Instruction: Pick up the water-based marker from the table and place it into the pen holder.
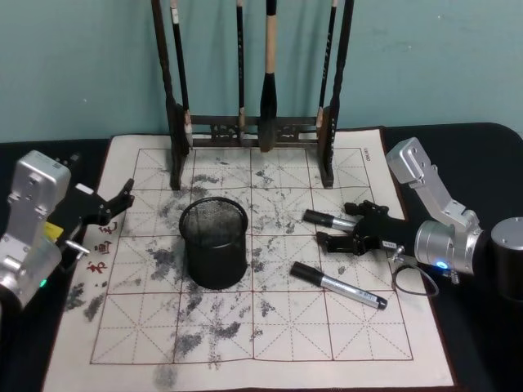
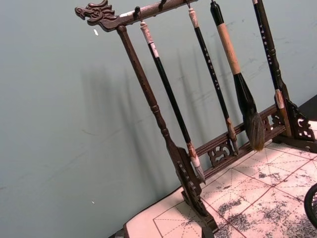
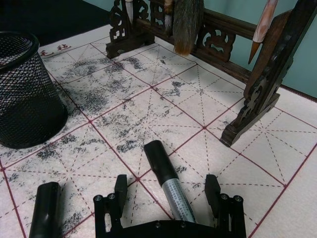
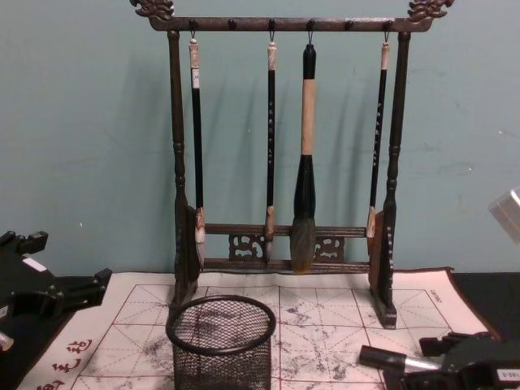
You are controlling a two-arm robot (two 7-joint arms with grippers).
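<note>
Straddling water-based marker (image 3: 169, 191), right end effector (image 3: 167, 182) open; marker's cap toward pen holder (image 3: 25, 94); left end effector (image 1: 120, 206) idle, open.

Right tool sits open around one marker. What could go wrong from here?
1. The marker lies slantwise inside the open right tool; closing may roll it or grip it askew.
2. A second marker lies close beside the tool and could get nudged during the lift.
3. The pen holder stands free on the mat; a tilted marker might catch its rim and tip it.
The left tool is parked at the mat's left edge.
</note>
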